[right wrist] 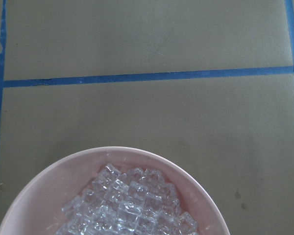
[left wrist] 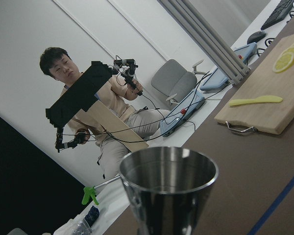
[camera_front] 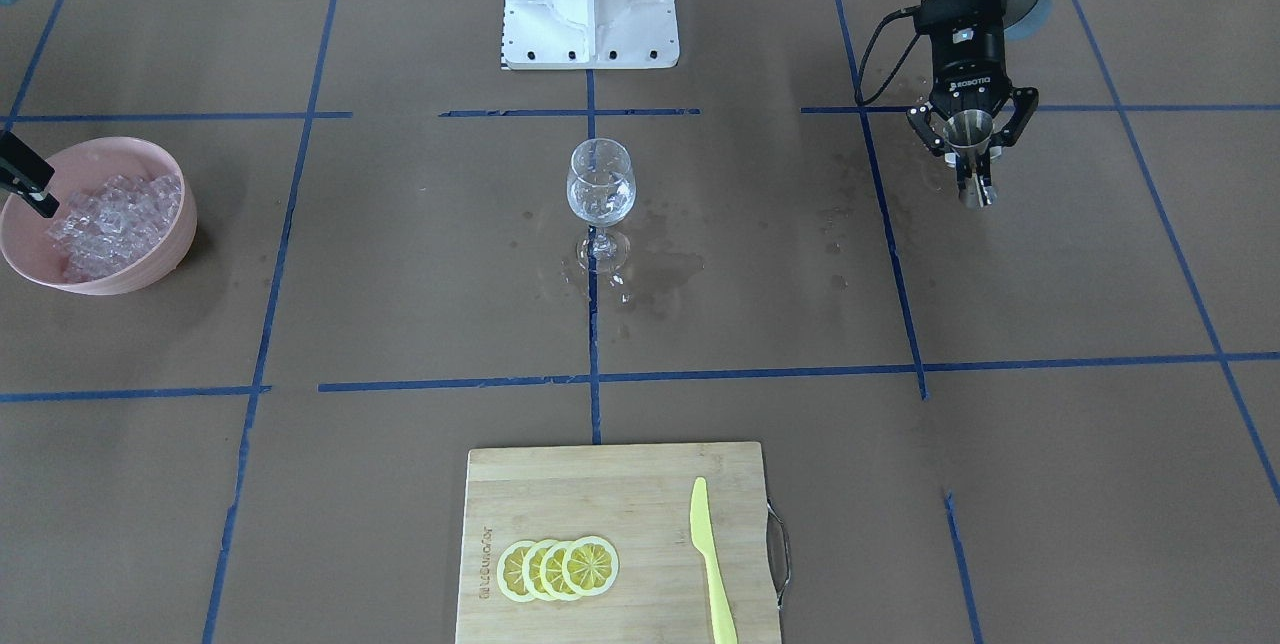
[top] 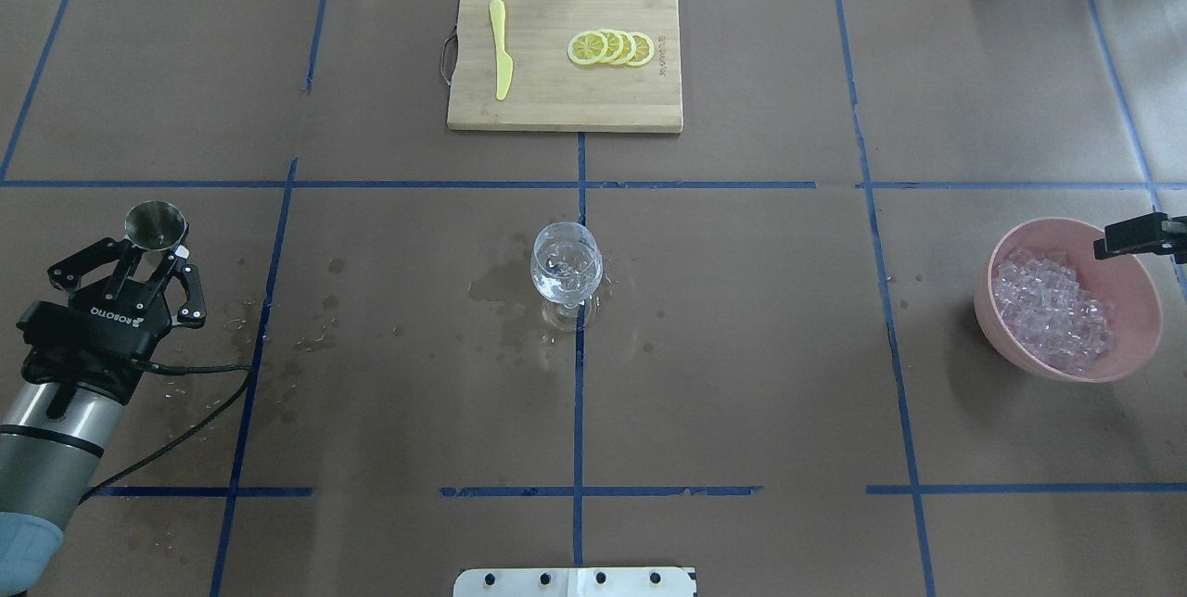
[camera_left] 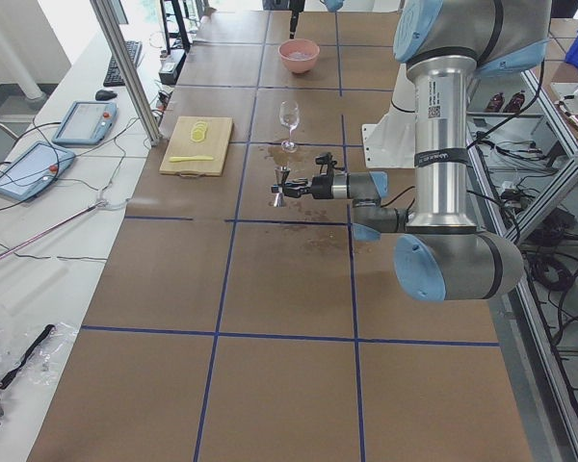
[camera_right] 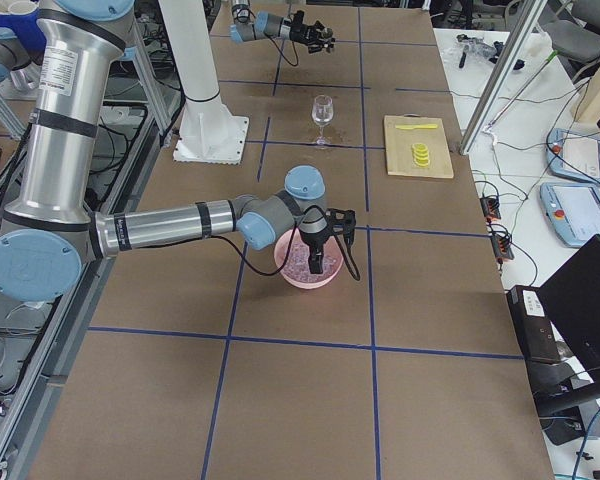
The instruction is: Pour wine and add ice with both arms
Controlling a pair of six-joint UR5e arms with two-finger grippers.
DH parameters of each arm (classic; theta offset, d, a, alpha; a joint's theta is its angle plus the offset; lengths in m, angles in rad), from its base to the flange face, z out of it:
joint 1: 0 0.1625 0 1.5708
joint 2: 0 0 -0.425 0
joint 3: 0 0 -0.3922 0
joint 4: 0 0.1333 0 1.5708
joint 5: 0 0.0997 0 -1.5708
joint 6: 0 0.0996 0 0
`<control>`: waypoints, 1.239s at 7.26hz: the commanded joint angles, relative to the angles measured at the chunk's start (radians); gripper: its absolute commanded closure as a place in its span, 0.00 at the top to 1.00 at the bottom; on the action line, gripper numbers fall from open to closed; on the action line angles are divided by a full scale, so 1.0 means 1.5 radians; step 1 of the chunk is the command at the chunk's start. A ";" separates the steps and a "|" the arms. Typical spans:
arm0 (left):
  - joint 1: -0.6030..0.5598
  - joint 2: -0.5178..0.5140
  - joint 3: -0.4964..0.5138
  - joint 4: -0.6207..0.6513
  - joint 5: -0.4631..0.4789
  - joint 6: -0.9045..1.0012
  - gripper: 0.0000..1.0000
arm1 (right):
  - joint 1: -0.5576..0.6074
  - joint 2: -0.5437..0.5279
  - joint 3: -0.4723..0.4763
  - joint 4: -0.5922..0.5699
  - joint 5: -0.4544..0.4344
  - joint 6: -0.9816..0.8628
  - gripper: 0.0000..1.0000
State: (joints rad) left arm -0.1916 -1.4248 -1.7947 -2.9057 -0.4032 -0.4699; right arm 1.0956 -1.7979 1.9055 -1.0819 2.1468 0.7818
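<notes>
At centre of tabletop (top: 742, 347), wine glass (top: 566, 268) holds a little wine (top: 564, 274); pour looks done. Left gripper (top: 148, 256), well left, jaws clamped on upright jigger (top: 156, 222). Right gripper (top: 1127, 238) over bowl (top: 1136, 347) of ice (top: 1052, 310), jaws open; ice transfer prob. still to do.

Relative to clear stemmed glass (top: 566, 265): pink round bowl (top: 1000, 330) holding clear ice cubes (top: 1048, 310) sat robot-right, wooden board (top: 556, 101) beyond, steel jigger (top: 156, 224) robot-left.

Worktop (top: 742, 347) matt brown paper; jigger (left wrist: 169, 181) polished metal; cutting board (top: 556, 96) smooth wood; bowl (top: 1131, 300) matt pink plastic; wineglass (top: 566, 265) clear, glossy.
</notes>
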 commanded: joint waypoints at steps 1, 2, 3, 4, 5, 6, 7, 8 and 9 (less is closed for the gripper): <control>0.001 0.000 0.007 0.000 -0.005 -0.055 0.00 | -0.042 -0.008 -0.009 0.066 -0.020 0.080 1.00; 0.001 0.000 0.008 0.000 -0.012 -0.055 0.00 | -0.072 -0.014 -0.008 0.086 -0.036 0.107 1.00; 0.001 0.000 0.008 0.000 -0.014 -0.055 0.00 | -0.085 -0.014 -0.009 0.086 -0.041 0.110 1.00; 0.001 0.000 0.008 0.000 -0.014 -0.056 0.00 | -0.100 -0.014 -0.009 0.086 -0.054 0.119 1.00; 0.001 0.000 0.008 0.000 -0.014 -0.056 0.00 | -0.113 -0.012 -0.010 0.085 -0.059 0.120 0.99; 0.001 0.000 0.008 0.000 -0.014 -0.056 0.00 | -0.119 -0.007 -0.010 0.084 -0.065 0.124 0.99; 0.000 0.001 0.008 0.000 -0.015 -0.056 0.00 | -0.127 -0.004 -0.009 0.083 -0.065 0.152 0.96; 0.000 0.001 0.008 0.000 -0.020 -0.056 0.00 | -0.131 -0.005 -0.009 0.083 -0.065 0.164 0.91; 0.001 0.001 0.008 0.000 -0.020 -0.056 0.00 | -0.132 -0.005 -0.009 0.082 -0.065 0.165 0.81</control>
State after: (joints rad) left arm -0.1912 -1.4237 -1.7825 -2.9054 -0.4302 -0.5538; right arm 0.9030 -1.8061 1.8912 -0.9573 2.0500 1.0162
